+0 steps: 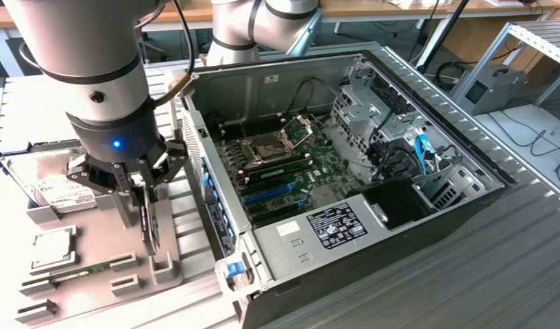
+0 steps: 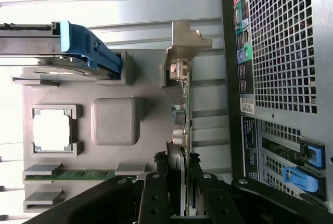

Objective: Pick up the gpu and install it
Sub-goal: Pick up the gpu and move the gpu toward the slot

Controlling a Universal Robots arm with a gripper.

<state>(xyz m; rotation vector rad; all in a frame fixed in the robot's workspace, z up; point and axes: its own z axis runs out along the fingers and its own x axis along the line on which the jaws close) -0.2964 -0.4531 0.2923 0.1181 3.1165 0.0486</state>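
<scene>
gpu [image 2: 183, 115]: thin black card, silver end bracket, upright on edge between fingers [image 2: 156, 198], at grey holder [image 2: 151, 146].

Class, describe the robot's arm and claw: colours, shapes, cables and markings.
The arm is a thick silver-grey cylinder with black bands. Its black wrist section carries a small blue light. A black cable loops alongside. The claw is black, made of jointed bars with visible bolts.

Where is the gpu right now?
On the exterior view's left, the gpu stands on edge at the grey parts tray, gripped by the hand, just beside the open computer case.
</scene>
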